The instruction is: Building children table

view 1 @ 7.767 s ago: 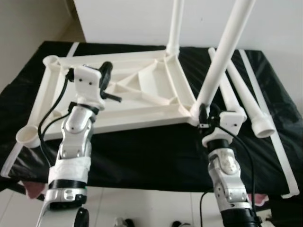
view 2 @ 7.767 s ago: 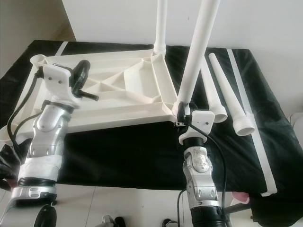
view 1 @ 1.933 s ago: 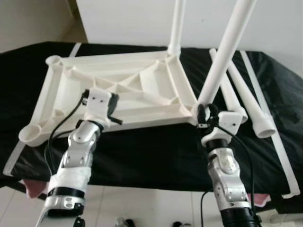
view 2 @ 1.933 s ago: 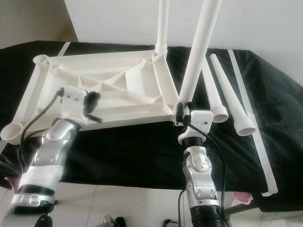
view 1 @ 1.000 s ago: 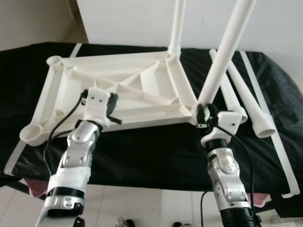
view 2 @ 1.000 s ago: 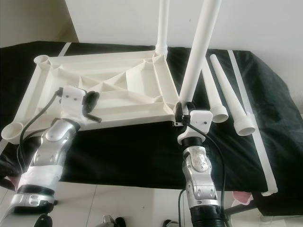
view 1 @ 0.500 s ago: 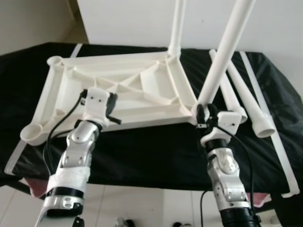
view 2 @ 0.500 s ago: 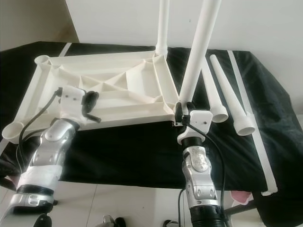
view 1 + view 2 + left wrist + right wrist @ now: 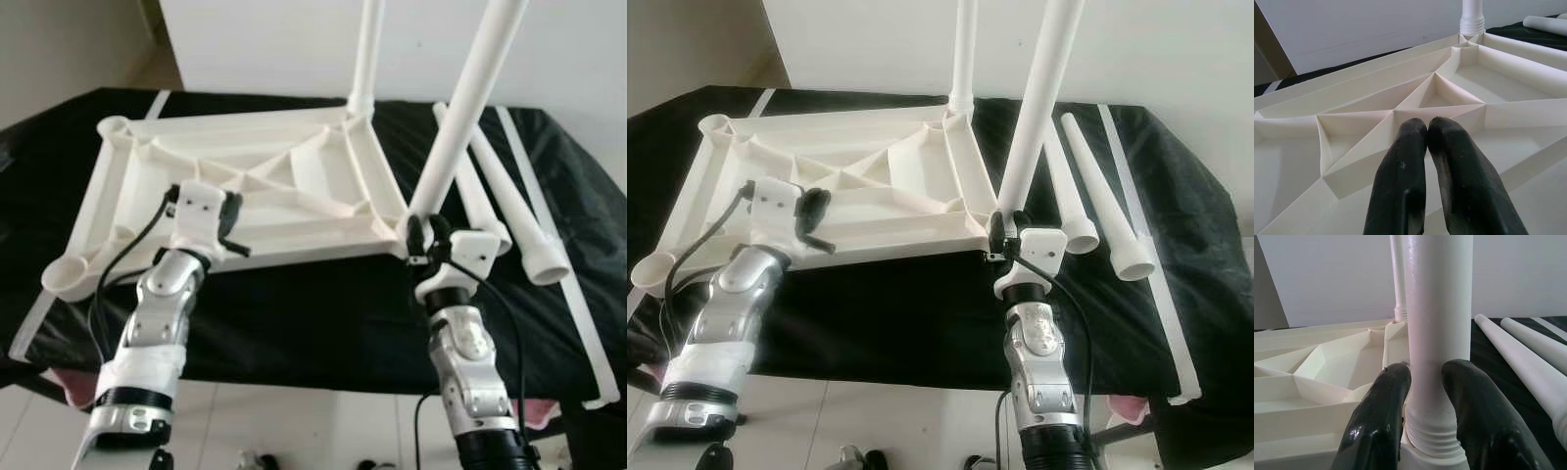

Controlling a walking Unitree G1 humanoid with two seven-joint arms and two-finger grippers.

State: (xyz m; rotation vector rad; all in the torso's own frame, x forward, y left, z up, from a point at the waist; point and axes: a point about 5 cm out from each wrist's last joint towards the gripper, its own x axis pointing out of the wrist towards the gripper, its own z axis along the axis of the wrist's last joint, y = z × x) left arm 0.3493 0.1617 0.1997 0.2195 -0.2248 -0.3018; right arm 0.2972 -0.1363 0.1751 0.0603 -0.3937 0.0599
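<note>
Meanwhile little changed: right gripper (image 9: 1422,396) still clenched on leg (image 9: 1034,108) at corner socket; left gripper (image 9: 1425,147), jaws shut empty, steadies tabletop (image 9: 147,176). Seating continues.

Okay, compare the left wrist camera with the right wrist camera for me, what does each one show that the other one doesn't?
The left wrist view alone shows the left hand, fingers pressed together with nothing between them, low over the triangular ribs of the upturned tabletop.

The right wrist view alone shows the right hand gripping the near leg just above its threaded base in the corner socket, with two loose legs lying on the black cloth.

Both show the tabletop's ribbed underside, the far mounted leg and the white wall.
</note>
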